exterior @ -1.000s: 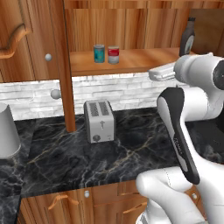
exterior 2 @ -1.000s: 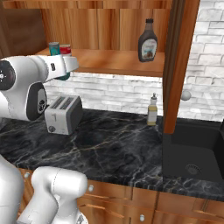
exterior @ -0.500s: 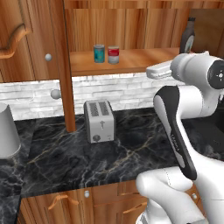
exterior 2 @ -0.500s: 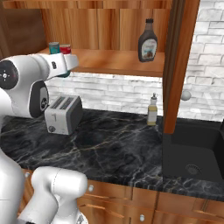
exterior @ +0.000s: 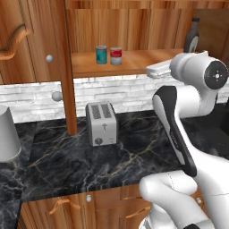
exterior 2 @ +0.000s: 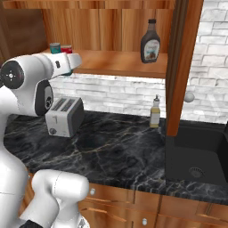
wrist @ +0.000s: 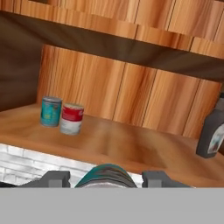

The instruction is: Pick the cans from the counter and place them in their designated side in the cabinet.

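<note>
My gripper (wrist: pixel 103 179) is shut on a can (wrist: pixel 103 173) with a teal side; its top sits between the two dark fingertips (wrist: pixel 54 178). The hand hovers just in front of the cabinet shelf (wrist: pixel 127 146), at shelf height. Two more cans stand side by side at the shelf's left end: a teal one (wrist: pixel 51 111) and a red and pale one (wrist: pixel 71 118). From the base I see the same pair (exterior: pixel 101 54) (exterior: pixel 116 56) left of my gripper (exterior: pixel 154 69). In the right base view the gripper (exterior 2: pixel 73 62) is below the pair (exterior 2: pixel 55 47). The black marble counter (exterior: pixel 134 156) lies below.
A tall dark bottle (wrist: pixel 212 131) stands at the shelf's right end. On the counter are a silver toaster (exterior: pixel 101 123), a grey cup (exterior: pixel 6 134) at far left and a small bottle (exterior 2: pixel 155 112). A dark sink (exterior 2: pixel 196 151) lies right; a wooden post (exterior: pixel 65 67) bounds the shelf's left.
The hand has risen slightly and drifted a little left toward the shelf with the can in its grip. The cans on the shelf have not moved.
</note>
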